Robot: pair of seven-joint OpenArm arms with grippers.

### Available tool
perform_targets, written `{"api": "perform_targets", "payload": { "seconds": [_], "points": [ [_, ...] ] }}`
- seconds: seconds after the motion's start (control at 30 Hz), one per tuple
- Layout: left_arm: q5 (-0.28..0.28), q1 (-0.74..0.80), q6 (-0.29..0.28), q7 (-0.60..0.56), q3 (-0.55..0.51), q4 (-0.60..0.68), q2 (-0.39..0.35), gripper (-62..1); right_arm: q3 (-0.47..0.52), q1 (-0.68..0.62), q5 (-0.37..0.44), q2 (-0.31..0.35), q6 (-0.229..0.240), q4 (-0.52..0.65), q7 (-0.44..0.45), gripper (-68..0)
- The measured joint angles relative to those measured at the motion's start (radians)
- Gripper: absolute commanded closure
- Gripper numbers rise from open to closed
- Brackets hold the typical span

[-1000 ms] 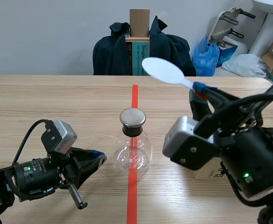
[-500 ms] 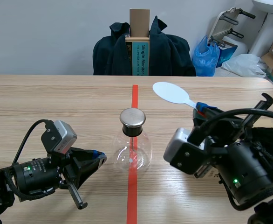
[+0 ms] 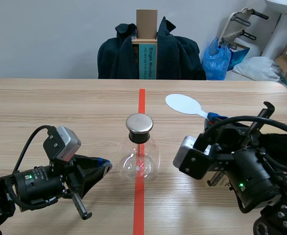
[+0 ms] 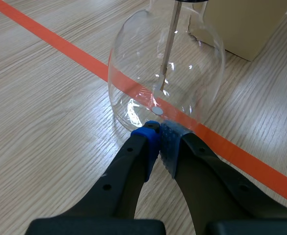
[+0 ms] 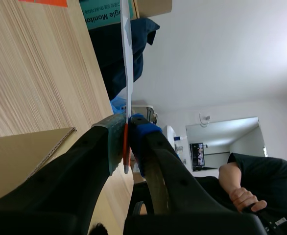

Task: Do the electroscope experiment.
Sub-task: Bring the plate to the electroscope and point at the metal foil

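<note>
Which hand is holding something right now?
The right hand, shut on the white paddle; the left hand is shut on nothing beside the flask.

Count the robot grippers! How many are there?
2. The left gripper is shut, beside the flask; the right gripper, right of the flask, grips the white paddle.

Centre: clear glass flask (image 3: 139,164), dull grey metal cap (image 3: 139,123). Right of centre: white paddle (image 3: 183,104) (red strip at its gripped end). Lower left: black left gripper (image 3: 103,167), blue dotted pads (image 4: 169,143). Pale wood-grain table (image 3: 60,107), orange-red line (image 3: 141,98).
</note>
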Motion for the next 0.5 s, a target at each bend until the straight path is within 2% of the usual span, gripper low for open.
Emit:
{"api": "perform_targets", "payload": {
  "seconds": [0.33,0.5],
  "points": [
    [0.0,0.0,0.0,0.0,0.0,0.0,0.0,-1.6,0.0,0.0,-0.024,0.0,0.003,0.0,0.043,-0.8],
    [0.0,0.0,0.0,0.0,0.0,0.0,0.0,-1.6,0.0,0.0,-0.045,0.0,0.006,0.0,0.097,-0.8]
  ]
}}
